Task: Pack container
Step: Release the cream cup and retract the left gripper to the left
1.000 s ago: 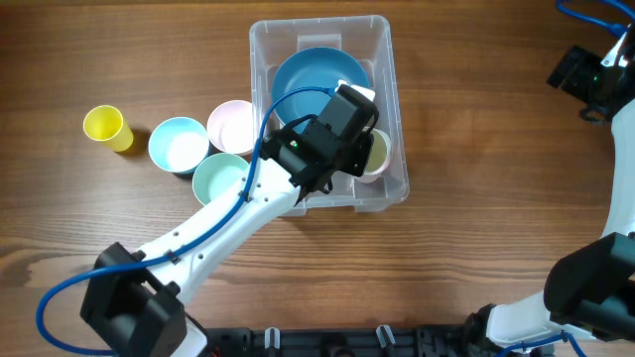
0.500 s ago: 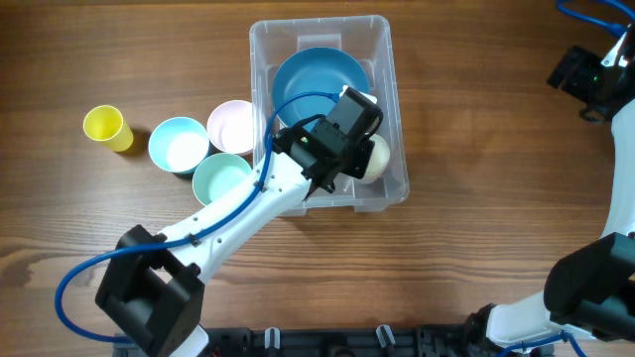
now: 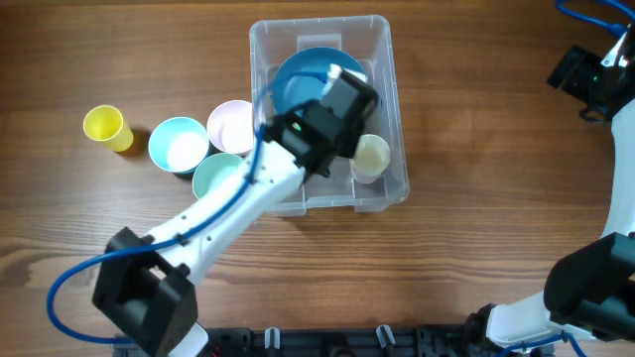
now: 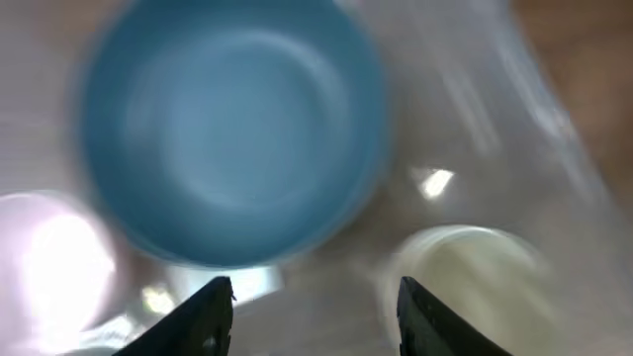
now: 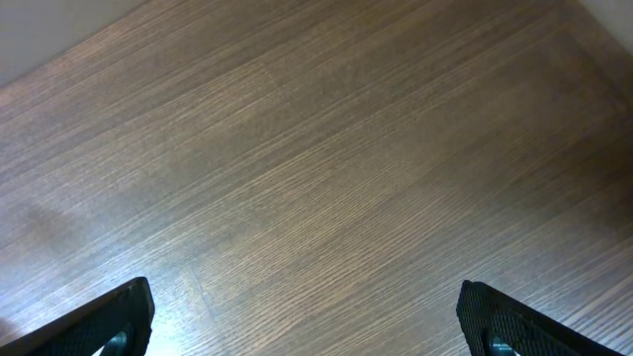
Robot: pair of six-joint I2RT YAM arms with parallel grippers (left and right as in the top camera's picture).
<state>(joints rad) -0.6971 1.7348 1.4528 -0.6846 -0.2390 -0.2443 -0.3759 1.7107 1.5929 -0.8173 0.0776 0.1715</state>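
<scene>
At twelve o'clock, the left gripper point(image 4: 315, 292), jaws apart, hovered over the container point(image 3: 385, 69), likely light and slick, graspable by its rim.

You are at a robotics lab station: left arm point(image 3: 218, 213) and right arm point(image 3: 585, 283) mounted at a wood-grain tabletop point(image 3: 476, 119).

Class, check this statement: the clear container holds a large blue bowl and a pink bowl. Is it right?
No. With the large blue bowl, the container holds a cream cup; the pink bowl sits outside it on the table. The overhead view shows this.
</scene>
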